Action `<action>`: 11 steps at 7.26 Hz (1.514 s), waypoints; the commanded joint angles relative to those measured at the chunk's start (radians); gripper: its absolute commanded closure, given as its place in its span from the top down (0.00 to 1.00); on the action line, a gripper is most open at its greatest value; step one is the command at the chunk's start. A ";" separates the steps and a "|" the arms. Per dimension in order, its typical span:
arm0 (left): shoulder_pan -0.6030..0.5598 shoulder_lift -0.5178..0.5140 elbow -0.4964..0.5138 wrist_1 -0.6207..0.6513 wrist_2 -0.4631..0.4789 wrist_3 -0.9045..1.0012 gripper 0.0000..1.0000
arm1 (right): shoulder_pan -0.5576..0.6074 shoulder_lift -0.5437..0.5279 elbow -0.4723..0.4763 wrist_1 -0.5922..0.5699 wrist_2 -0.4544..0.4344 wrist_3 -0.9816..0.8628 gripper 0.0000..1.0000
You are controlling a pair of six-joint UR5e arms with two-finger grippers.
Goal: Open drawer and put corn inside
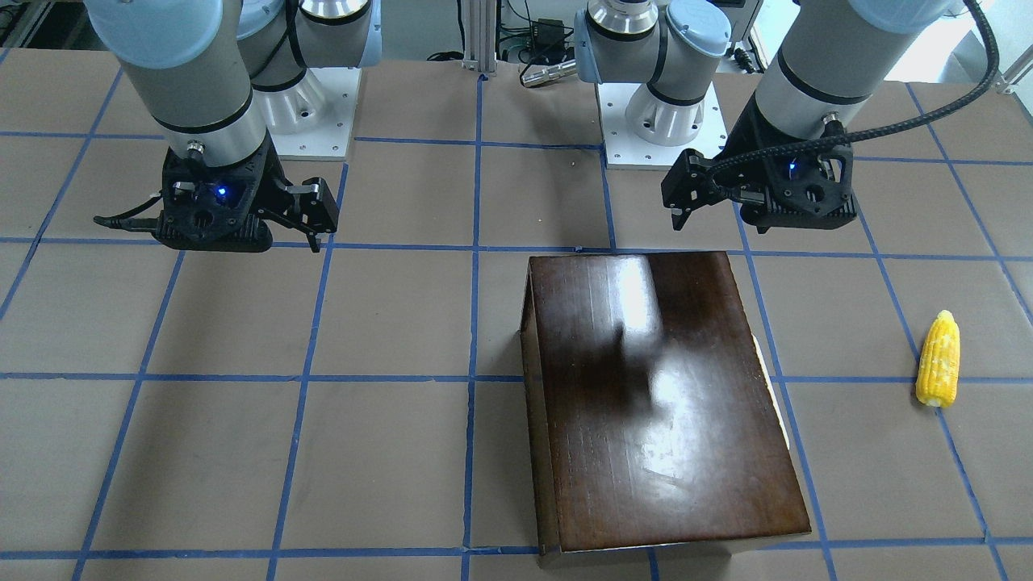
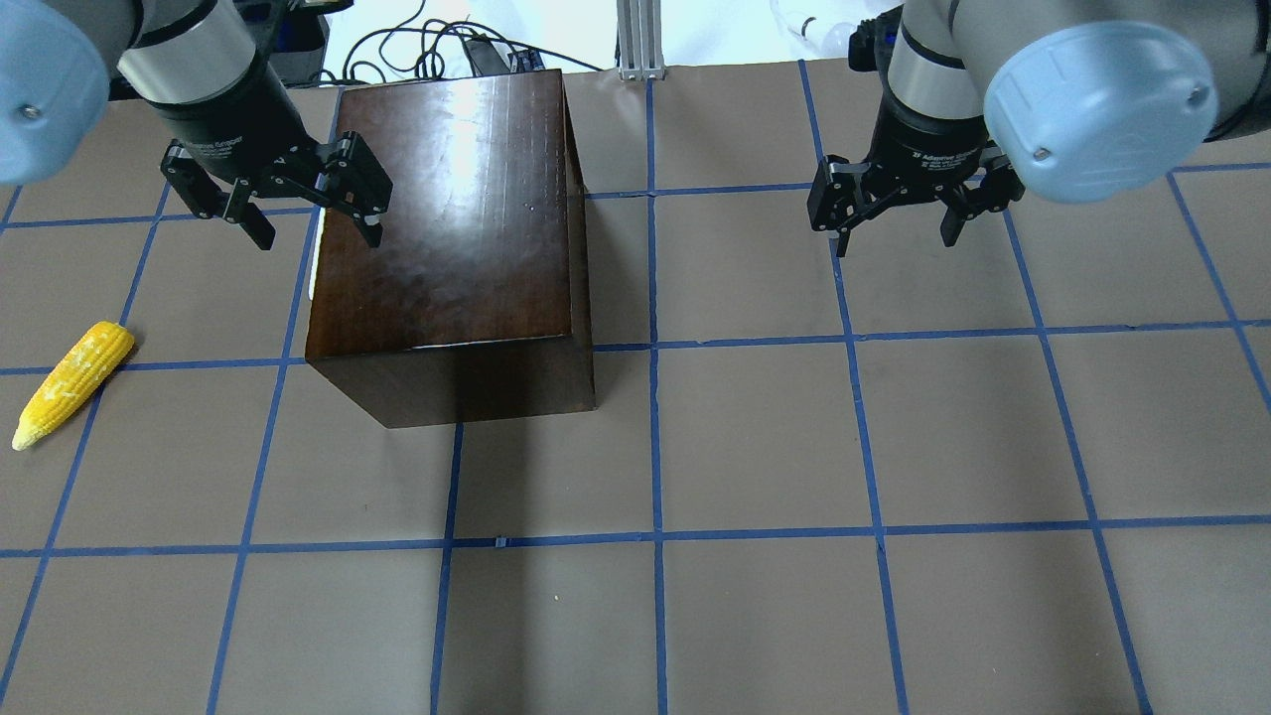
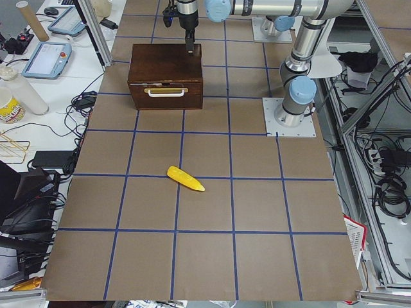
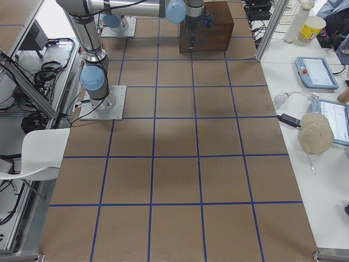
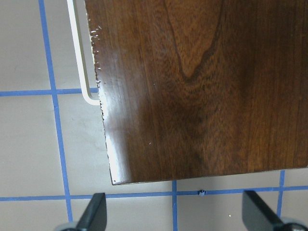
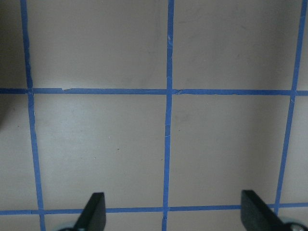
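Observation:
The glossy dark-brown box (image 2: pixel 447 218) stands on the table, also in the front view (image 1: pixel 662 403). The drawer (image 3: pixel 166 92) is shut, and its front with a cream handle (image 5: pixel 79 62) faces the robot's left. The yellow corn (image 2: pixel 74 382) lies flat on the table, well apart from the drawer front; it also shows in the front view (image 1: pixel 938 359) and the left side view (image 3: pixel 185 179). My left gripper (image 2: pixel 318 236) is open and empty, hovering over the box's handle-side top edge. My right gripper (image 2: pixel 894 238) is open and empty above bare table, far from the box.
The table (image 2: pixel 755 447) is covered in brown paper with a blue tape grid. The two arm bases (image 1: pixel 662 121) stand on white plates at the robot's side. Cables and an aluminium post (image 2: pixel 640 40) sit beyond the far edge.

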 commanded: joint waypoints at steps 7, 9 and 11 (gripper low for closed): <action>0.001 0.007 0.001 -0.033 0.011 -0.002 1.00 | 0.000 0.000 0.000 -0.001 0.000 0.000 1.00; 0.007 -0.007 0.004 -0.027 0.005 0.002 1.00 | 0.000 -0.001 0.000 -0.001 0.000 0.000 1.00; 0.010 -0.010 0.010 -0.014 -0.001 0.002 1.00 | 0.000 0.000 0.000 0.001 0.000 0.000 1.00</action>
